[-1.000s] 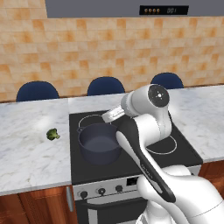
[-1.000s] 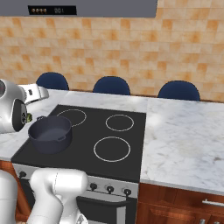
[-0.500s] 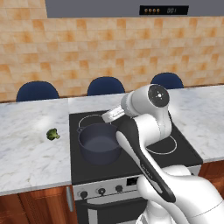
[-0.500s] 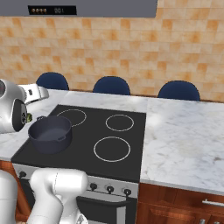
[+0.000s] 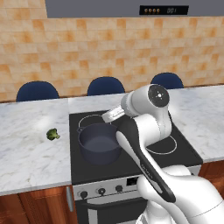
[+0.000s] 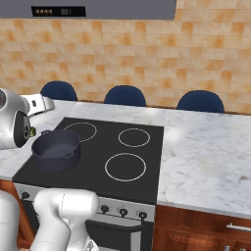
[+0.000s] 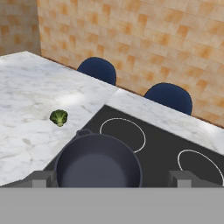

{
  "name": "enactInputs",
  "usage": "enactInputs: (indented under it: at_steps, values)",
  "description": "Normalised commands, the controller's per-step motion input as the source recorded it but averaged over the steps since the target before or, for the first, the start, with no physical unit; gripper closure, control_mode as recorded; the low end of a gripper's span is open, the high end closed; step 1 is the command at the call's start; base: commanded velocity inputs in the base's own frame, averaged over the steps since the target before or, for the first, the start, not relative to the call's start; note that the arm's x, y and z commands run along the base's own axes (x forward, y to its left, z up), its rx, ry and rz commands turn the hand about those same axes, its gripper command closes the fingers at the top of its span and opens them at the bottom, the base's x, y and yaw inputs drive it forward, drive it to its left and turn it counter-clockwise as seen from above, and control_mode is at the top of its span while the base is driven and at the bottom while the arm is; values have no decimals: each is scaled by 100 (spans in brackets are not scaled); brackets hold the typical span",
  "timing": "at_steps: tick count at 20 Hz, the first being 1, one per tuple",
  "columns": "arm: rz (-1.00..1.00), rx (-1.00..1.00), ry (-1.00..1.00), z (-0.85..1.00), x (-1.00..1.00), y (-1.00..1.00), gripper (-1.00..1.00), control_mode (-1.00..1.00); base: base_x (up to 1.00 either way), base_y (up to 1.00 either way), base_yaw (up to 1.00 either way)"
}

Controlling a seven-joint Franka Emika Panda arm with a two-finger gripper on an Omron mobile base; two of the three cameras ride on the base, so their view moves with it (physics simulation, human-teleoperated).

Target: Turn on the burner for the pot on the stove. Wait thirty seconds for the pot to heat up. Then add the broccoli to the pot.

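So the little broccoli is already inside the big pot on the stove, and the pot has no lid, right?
Not quite. The broccoli isn't in the pot; it lies on the marble counter beside the stove, apart from the pot. The hand view shows this best, and the left base view agrees: the pot is empty. The rest is right: the pot sits on the stove with no lid.

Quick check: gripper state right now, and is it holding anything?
Gripper: open, holding nothing, poised above the pot.
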Motion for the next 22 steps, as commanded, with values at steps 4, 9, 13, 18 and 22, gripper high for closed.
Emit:
enactInputs:
  at_steps: [4,9,13,18,22]
  values:
    - [0,0,0,0,0,0,-100,-100,0,0,0]
    - [0,0,0,0,0,0,-100,-100,0,0,0]
    - [0,0,0,0,0,0,-100,-100,0,0,0]
    - [0,0,0,0,0,0,-100,-100,0,0,0]
    - [0,0,0,0,0,0,-100,-100,0,0,0]
